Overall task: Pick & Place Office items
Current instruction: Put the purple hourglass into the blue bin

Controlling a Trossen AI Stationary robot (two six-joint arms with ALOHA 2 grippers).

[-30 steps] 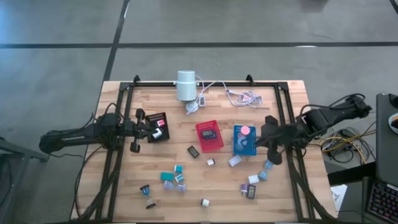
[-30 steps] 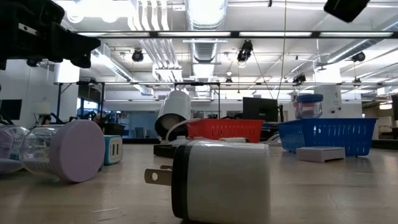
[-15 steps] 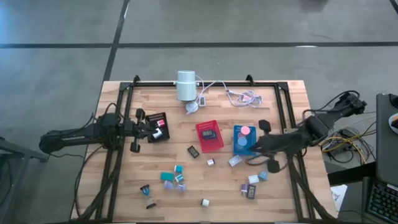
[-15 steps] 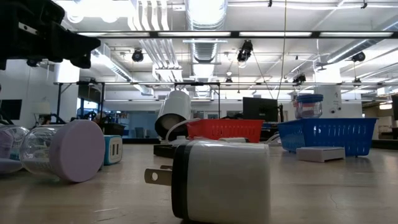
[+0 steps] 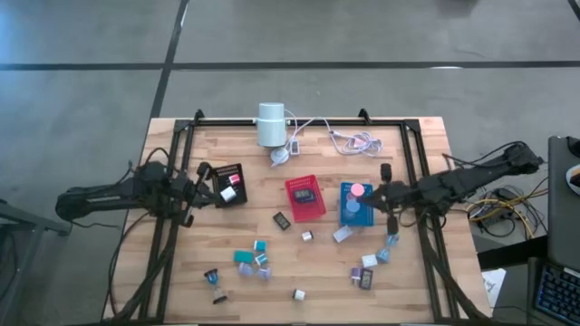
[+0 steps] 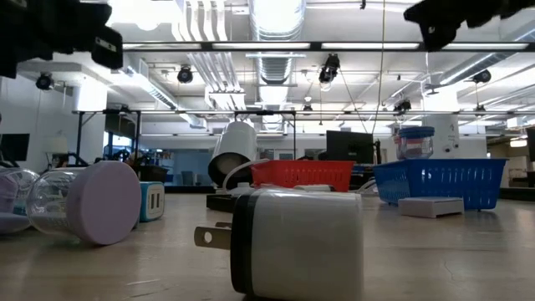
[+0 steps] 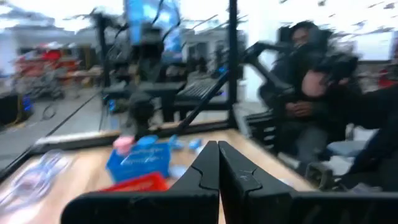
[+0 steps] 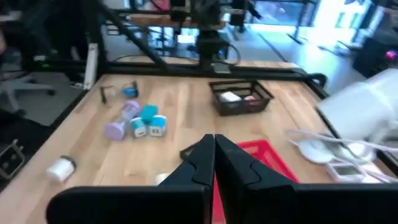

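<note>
- While both arms hang above the wooden bench point(image 5: 308, 272), their fingers are pressed together and grip nothing.
- Left gripper point(image 5: 201, 183) is just beside the black tray point(image 5: 228, 185), above the bench's left side; in its wrist view the closed fingers point(image 7: 205, 171) meet in one seam.
- Right gripper point(image 5: 388, 197) hovers at the blue tray point(image 5: 355, 205), fingers point(image 8: 205, 158) likewise closed.
- Red tray point(image 5: 305, 197) sits between the two, a dark item inside.
- Office items point(image 5: 254, 258) lie scattered across the near half of the bench: teal blocks, a white charger plug point(image 6: 297, 242), a lilac-capped clear cylinder point(image 6: 84, 202).
- No writing can be read.
</note>
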